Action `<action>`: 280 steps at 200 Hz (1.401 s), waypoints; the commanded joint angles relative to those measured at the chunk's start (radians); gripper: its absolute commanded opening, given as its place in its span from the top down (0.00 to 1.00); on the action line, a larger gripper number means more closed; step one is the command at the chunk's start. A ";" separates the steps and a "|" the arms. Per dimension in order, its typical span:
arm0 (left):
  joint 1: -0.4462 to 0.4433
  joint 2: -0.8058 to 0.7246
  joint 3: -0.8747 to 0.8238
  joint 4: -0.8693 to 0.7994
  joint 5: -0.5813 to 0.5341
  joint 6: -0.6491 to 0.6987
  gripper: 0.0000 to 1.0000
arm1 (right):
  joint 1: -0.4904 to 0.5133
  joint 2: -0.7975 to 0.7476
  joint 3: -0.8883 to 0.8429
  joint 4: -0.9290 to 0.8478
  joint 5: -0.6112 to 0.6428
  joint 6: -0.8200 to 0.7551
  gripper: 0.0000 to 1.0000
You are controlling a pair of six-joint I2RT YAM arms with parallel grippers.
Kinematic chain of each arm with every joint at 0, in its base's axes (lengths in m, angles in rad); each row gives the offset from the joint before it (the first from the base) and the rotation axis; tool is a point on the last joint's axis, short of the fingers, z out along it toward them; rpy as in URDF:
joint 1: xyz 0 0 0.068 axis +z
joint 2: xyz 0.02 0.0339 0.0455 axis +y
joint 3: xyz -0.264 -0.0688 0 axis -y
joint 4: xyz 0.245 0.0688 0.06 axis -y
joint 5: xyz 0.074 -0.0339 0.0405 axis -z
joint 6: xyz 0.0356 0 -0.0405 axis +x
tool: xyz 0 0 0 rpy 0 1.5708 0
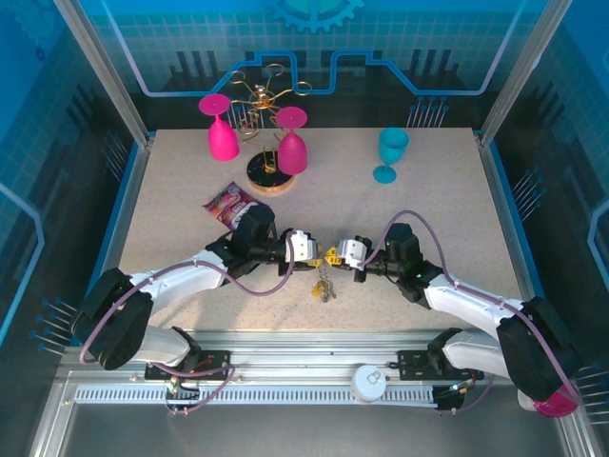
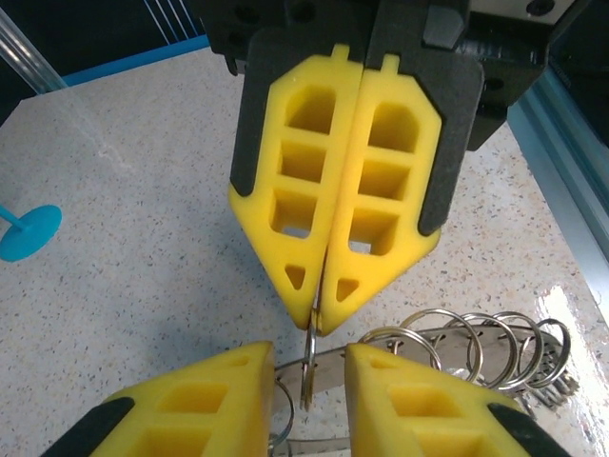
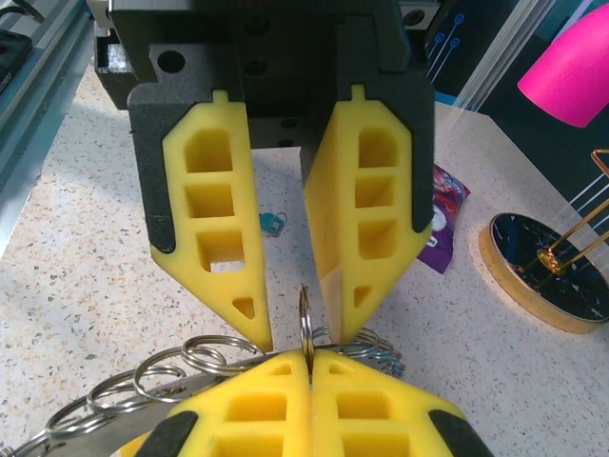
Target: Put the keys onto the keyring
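— So, where is the keyring (image 2: 433, 335)?

— Between your two arms, toward the near side of the surface (image 1: 428, 219). Your right gripper (image 2: 317, 322) has it. Its fingers are pressed together on one thin wire loop (image 2: 309, 376) that stands upright at the ring's edge. From the top camera, the rest of the ring trails toward the near edge. You cannot tell whether that end rests on the surface.

— And my left gripper (image 3: 300, 333)?

— It faces your right one, tip to tip. Its fingers (image 3: 214, 219) stand apart, one on each side of that same loop. They look just clear of the wire and grip nothing.

— Any keys?

— You have a teal key (image 3: 273, 222) lying flat on the surface past the left gripper. It shows through the gap between the fingers, apart from the ring.

— What else is around?

— A purple packet (image 1: 228, 202) lies just behind your left wrist. Farther back, two pink glasses (image 1: 222, 138) sit by a gold-rimmed stand base (image 1: 268, 176). A teal glass (image 1: 390, 152) stands upright, well apart to the right.
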 commanded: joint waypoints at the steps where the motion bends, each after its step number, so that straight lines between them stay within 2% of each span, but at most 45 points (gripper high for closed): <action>1: 0.006 0.000 -0.027 -0.001 -0.010 -0.015 0.80 | 0.015 0.002 -0.008 0.051 -0.012 -0.003 1.00; 23: 0.005 0.005 -0.021 -0.006 -0.013 -0.004 1.00 | 0.015 0.001 -0.007 0.045 -0.016 -0.002 1.00; 80: 0.008 -0.006 -0.013 -0.004 -0.013 0.001 1.00 | 0.015 -0.004 0.000 -0.002 0.007 -0.036 1.00; 92: 0.008 -0.011 -0.006 -0.015 -0.010 0.001 1.00 | 0.015 -0.003 0.013 -0.032 0.020 -0.054 0.83; 107: 0.007 -0.012 0.002 -0.031 -0.004 0.006 1.00 | 0.016 0.002 0.030 -0.057 0.019 -0.070 0.77; 202: 0.006 0.002 0.035 -0.085 0.016 0.030 1.00 | 0.057 0.049 0.085 -0.081 0.048 -0.108 0.83; 228: 0.005 0.003 0.054 -0.120 0.023 0.042 1.00 | 0.066 0.053 0.104 -0.108 0.058 -0.128 0.88; 250: 0.006 -0.004 0.068 -0.135 0.023 0.045 1.00 | 0.071 0.056 0.122 -0.157 0.069 -0.156 1.00; 265: 0.006 -0.013 0.077 -0.147 0.019 0.041 1.00 | 0.071 0.049 0.116 -0.152 0.077 -0.158 1.00; 280: 0.006 -0.031 0.065 -0.142 -0.007 0.025 0.83 | 0.061 0.036 0.093 -0.112 0.074 -0.137 1.00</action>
